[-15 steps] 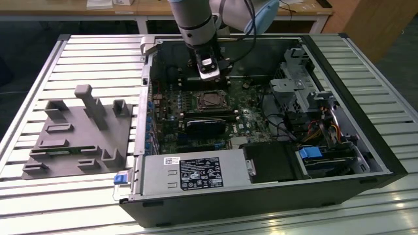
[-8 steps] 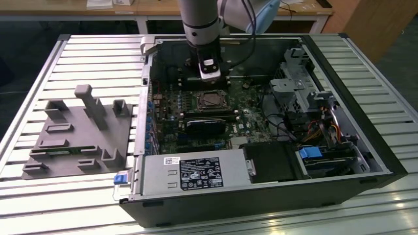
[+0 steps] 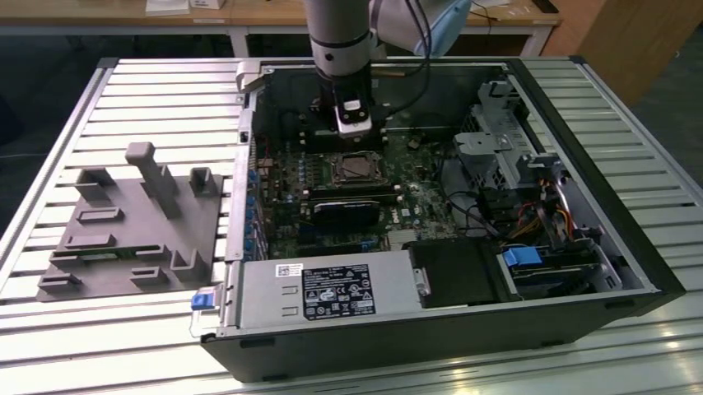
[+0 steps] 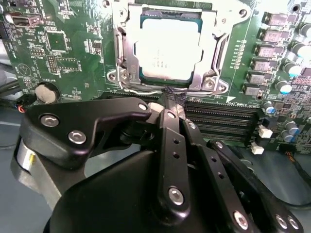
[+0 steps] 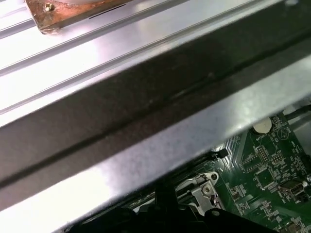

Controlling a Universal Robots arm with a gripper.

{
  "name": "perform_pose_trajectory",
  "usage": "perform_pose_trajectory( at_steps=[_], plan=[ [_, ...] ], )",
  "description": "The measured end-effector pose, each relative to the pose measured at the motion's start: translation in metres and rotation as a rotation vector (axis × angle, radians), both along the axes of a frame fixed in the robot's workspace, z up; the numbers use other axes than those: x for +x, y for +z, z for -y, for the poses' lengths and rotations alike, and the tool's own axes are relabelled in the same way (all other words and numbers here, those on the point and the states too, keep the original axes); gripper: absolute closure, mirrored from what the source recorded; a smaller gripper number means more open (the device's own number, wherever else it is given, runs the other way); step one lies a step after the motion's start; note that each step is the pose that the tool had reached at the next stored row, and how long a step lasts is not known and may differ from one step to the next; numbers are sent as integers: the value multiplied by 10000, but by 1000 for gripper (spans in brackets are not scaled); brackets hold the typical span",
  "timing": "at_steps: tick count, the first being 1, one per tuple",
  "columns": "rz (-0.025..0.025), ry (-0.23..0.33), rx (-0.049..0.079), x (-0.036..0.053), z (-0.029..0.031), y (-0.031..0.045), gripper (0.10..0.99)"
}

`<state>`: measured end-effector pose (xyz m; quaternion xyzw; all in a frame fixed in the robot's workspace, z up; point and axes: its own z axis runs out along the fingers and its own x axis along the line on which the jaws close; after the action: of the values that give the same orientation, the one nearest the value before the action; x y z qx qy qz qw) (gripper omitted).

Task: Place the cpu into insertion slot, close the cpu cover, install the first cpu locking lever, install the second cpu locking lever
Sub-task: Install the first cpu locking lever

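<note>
The cpu [image 4: 167, 46] lies flat in the insertion slot [image 3: 354, 167] on the green motherboard inside the open computer case. Its dull silver top shows through the cut-out of the cpu cover [image 4: 210, 43], which lies down around it. A thin metal lever rod [image 4: 146, 88] runs along the socket edge nearest my gripper. My gripper [image 4: 172, 99] is shut, its black fingertips pressed together at that edge of the socket, with nothing visible between them. In the exterior view the gripper [image 3: 349, 125] hangs just behind the socket.
Black memory slots [image 4: 218, 119] run beside the socket, under my fingers. A coin battery [image 4: 44, 92] sits nearby. The case's metal wall [image 5: 146, 121] passes close to the wrist. A power supply [image 3: 329, 292] and drive cage [image 3: 505, 140] crowd the case; a grey fixture block [image 3: 132, 222] stands outside.
</note>
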<state>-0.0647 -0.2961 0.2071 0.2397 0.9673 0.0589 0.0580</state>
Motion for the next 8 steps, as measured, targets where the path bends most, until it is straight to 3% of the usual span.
perform_pose_trajectory(
  at_steps=[4, 8],
  plan=[
    [2, -2, -30, 0, 21, -1, 980],
    [0, 1, -264, 0, 44, 0, 980]
  ],
)
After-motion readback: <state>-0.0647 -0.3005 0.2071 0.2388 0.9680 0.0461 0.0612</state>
